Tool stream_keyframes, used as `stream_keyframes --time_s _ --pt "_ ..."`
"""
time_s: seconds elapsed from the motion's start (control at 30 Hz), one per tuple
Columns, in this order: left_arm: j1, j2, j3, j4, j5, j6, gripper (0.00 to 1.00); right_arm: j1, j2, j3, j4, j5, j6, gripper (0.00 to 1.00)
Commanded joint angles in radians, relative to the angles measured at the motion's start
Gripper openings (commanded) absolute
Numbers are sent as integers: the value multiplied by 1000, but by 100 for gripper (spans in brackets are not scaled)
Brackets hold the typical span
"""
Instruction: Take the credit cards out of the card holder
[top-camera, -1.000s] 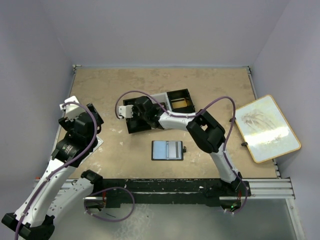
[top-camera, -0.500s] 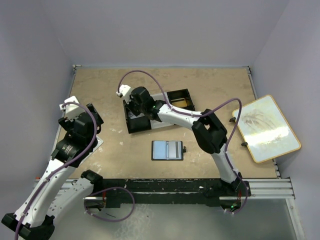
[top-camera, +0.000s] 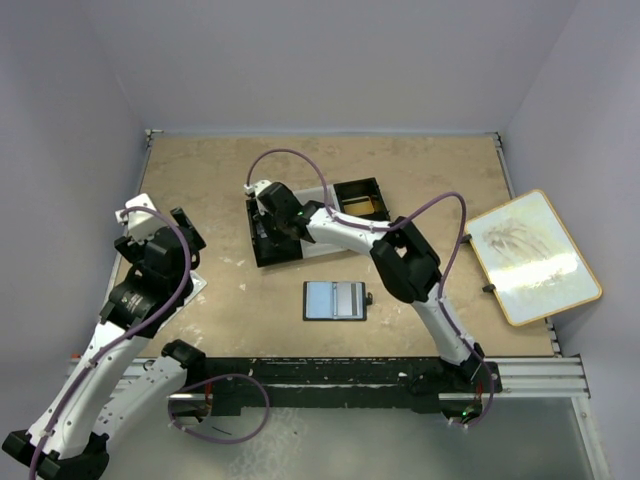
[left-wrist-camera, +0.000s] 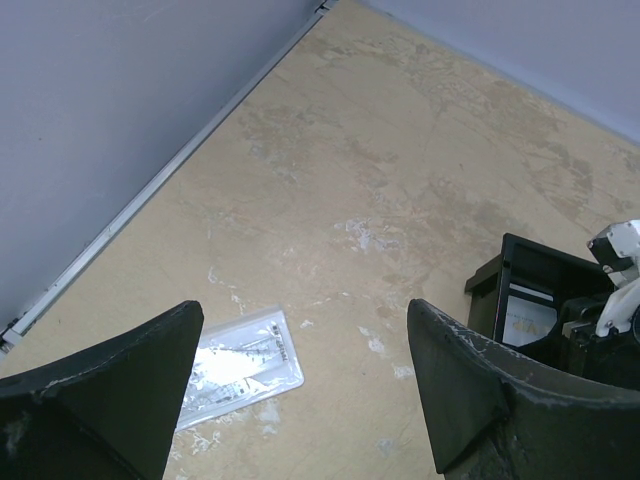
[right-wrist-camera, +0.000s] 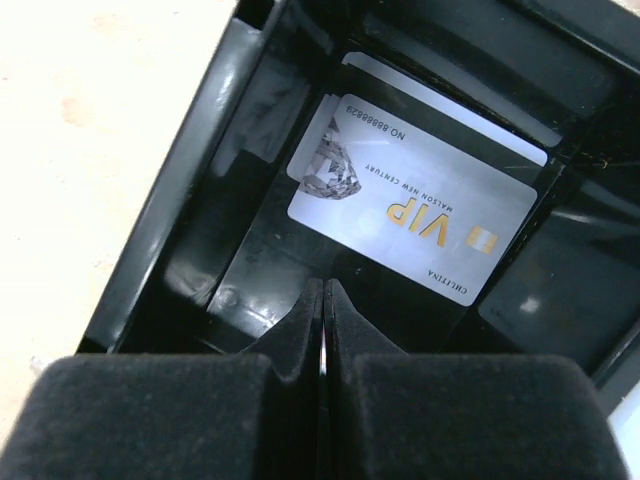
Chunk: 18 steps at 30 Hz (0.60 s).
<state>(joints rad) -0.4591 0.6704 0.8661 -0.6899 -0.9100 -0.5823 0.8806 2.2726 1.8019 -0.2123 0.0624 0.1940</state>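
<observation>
The card holder (top-camera: 336, 300) lies open on the table, its pale-blue sleeves facing up, with no gripper near it. My right gripper (top-camera: 272, 225) hangs over the left compartment of the black tray (top-camera: 262, 252), jaws pressed shut (right-wrist-camera: 325, 285) with nothing seen between them. Just beyond the fingertips a pale credit card (right-wrist-camera: 420, 215) printed "VIP" lies flat on the compartment floor, a second card's edge showing behind it. A gold-tan credit card (top-camera: 362, 207) sits in the tray's right compartment. My left gripper (top-camera: 165, 240) hovers open (left-wrist-camera: 302, 308) over the table's left side.
A white printed packet (left-wrist-camera: 240, 365) lies under the left gripper. The tray's walls (right-wrist-camera: 190, 150) close in the right fingers. A wood-framed board (top-camera: 535, 255) overhangs the table's right edge. The left wall runs close beside the left arm.
The right gripper has gone from open to shut and shifted a little above the tray's left compartment. The left arm has hardly moved.
</observation>
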Motion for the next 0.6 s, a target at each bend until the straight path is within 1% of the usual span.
stream_keyframes --time_s 0.0,0.13,0.4,0.57 --pt "4 -1 -1 24 2 11 80 0 20 90 -64 71 58 0" --pt "4 -1 -1 25 2 11 80 0 37 102 -74 95 65 0" --pt "3 1 -1 26 -1 9 80 -1 94 141 -88 93 71 0" --pt "3 0 -2 26 -3 9 80 0 120 169 -92 149 72 0"
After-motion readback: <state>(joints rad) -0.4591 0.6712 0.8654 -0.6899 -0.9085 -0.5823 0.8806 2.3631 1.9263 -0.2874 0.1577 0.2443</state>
